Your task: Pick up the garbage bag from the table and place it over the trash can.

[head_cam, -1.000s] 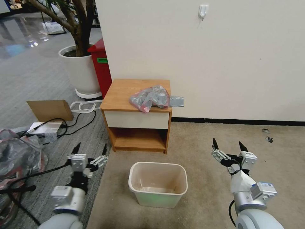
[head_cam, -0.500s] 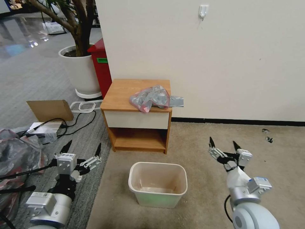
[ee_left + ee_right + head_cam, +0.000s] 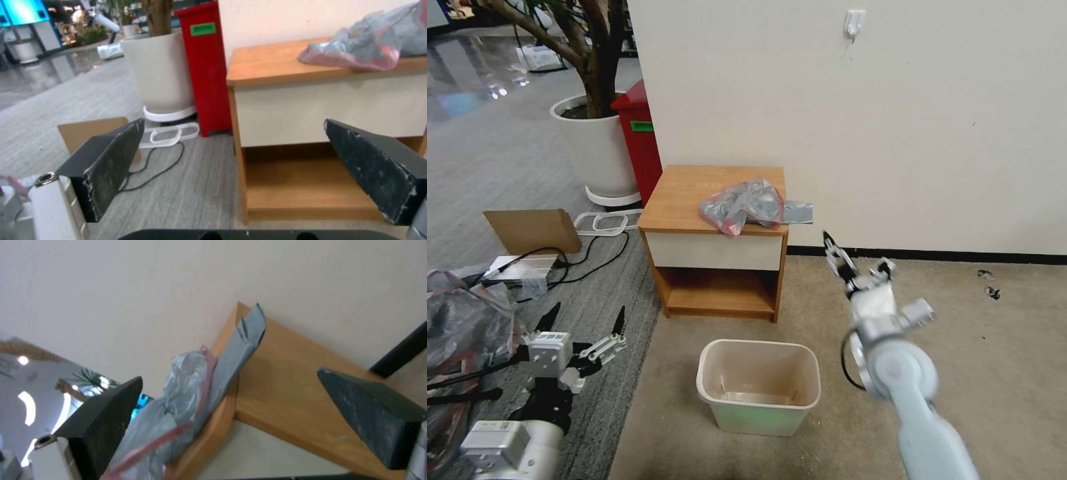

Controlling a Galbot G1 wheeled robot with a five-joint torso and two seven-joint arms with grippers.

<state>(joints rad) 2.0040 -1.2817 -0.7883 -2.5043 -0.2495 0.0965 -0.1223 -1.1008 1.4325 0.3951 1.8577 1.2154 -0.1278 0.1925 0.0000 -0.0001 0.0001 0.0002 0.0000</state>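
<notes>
The garbage bag [image 3: 746, 204], crumpled grey plastic with a pink-red rim, lies on the right part of the table [image 3: 684, 190], one grey corner hanging past the edge by the wall. On the carpet in front stands the cream trash can [image 3: 758, 345], with nothing in it. My right gripper [image 3: 857, 257] is open, beside the table's right side, just below the bag's level. Its wrist view shows the bag [image 3: 186, 390] and table edge [image 3: 285, 380] between the fingers [image 3: 106, 413]. My left gripper [image 3: 587, 313] is open and low at the left, facing the table [image 3: 267, 63] and bag [image 3: 365, 46].
A tall red bin [image 3: 639, 143] and a white planter [image 3: 597, 150] stand left of the table. Cardboard [image 3: 532, 230], cables [image 3: 587, 257] and a heap of plastic bags [image 3: 460, 327] lie on the grey floor at left. The wall is right behind the table.
My right arm has swung forward and leftward to the table's right side, its gripper turned toward the bag. My left gripper has risen a little and a little to the left.
</notes>
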